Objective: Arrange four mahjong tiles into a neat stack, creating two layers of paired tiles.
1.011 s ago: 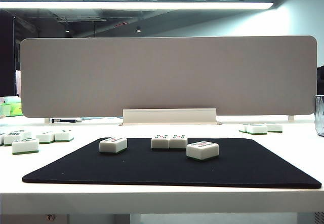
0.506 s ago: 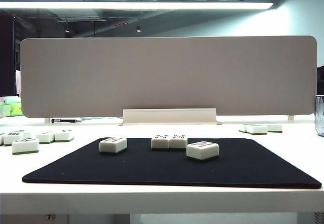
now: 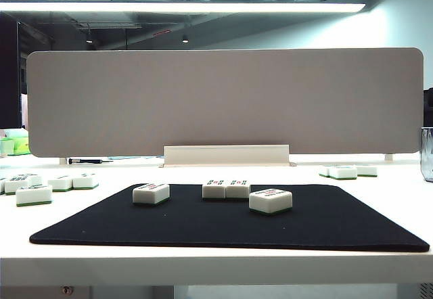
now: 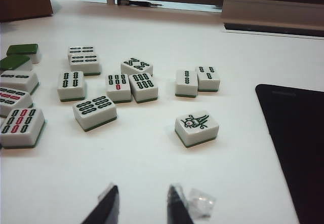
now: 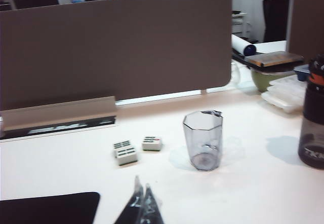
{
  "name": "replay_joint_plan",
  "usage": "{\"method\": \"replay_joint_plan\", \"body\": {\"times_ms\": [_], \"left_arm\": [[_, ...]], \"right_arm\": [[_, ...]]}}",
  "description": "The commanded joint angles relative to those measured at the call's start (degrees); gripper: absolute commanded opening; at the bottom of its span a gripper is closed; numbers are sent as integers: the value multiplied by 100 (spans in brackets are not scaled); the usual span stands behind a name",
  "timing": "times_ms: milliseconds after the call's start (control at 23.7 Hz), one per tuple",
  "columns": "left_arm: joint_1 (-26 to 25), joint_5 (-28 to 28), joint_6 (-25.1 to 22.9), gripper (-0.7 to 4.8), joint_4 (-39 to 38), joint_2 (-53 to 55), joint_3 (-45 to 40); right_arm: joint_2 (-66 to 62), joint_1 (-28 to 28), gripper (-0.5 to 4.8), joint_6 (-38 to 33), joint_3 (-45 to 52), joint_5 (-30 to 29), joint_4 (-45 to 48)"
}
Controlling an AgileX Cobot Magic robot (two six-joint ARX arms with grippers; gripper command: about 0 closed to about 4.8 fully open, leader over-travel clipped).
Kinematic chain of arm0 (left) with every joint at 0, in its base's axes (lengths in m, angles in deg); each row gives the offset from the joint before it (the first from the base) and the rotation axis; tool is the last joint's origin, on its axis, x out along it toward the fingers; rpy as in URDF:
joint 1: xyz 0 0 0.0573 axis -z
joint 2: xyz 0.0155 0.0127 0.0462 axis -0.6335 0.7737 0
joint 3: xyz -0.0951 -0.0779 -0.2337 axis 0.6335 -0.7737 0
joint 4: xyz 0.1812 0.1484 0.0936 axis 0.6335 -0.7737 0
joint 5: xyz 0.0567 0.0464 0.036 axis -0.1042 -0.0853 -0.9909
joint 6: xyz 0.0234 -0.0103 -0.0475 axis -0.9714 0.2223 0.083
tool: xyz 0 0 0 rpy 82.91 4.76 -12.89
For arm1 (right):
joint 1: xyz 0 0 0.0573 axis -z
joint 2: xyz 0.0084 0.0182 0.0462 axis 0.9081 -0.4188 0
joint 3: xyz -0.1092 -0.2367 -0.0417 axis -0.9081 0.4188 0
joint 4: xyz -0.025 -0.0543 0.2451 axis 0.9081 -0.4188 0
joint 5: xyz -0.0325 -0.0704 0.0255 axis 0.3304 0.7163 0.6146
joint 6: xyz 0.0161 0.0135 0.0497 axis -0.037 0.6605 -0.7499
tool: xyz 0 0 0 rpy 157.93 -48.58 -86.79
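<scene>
Hovering over bare white table (image 4: 152,173), the left gripper (image 4: 142,203) shows only its two dark fingertips (image 4: 109,203), parted by a modest gap with nothing between them. They touch nothing. Ahead of them a bird-marked tile (image 4: 197,127) lies alone, and beyond it a loose scatter of spare tiles (image 4: 119,87) sits face up, two of them face down showing green backs. The edge of the black mat (image 4: 298,148) lies off to one side.

The right gripper (image 5: 142,206) also hangs above empty table, its clear fingertips (image 5: 148,203) drawn together to a narrow point, with no visible gap and nothing held. Beyond it stand a clear cup (image 5: 203,139) and three spare tiles (image 5: 136,149), two touching and one just beside them; a corner of the mat shows near the tips.

In the exterior view neither arm appears. The four mahjong tiles (image 3: 226,189) lie flat on the mat, unstacked: one alone at the left (image 3: 151,193), two touching side by side in the middle, and one turned at an angle (image 3: 270,200) just right of and nearer than the pair.

Compared with the exterior frames a second and half a second earlier, nothing on the mat or table has shifted; every tile sits where it was.
</scene>
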State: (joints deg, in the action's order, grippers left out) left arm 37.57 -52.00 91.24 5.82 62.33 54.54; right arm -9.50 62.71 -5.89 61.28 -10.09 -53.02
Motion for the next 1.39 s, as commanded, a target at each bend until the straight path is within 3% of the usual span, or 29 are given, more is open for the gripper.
{"method": "replay_joint_plan", "body": {"times_ms": [42, 506, 716, 1096, 1390], "left_arm": [[-4, 4, -2, 116, -85, 2, 4], [-4, 4, -2, 116, -79, 2, 4], [-4, 4, -4, 116, -79, 2, 4], [-4, 11, -22, 116, -74, 2, 4], [-2, 129, 76, 114, -74, 2, 39]], "right_arm": [[48, -9, -1, -22, -332, -382, -326], [44, -9, -1, -22, -2573, -1521, -3460], [42, -9, -1, -22, -3746, -2494, -4942], [39, -11, -1, -24, -4712, -3875, -6063], [39, -15, -1, -24, -4734, -4288, -6432]]}}
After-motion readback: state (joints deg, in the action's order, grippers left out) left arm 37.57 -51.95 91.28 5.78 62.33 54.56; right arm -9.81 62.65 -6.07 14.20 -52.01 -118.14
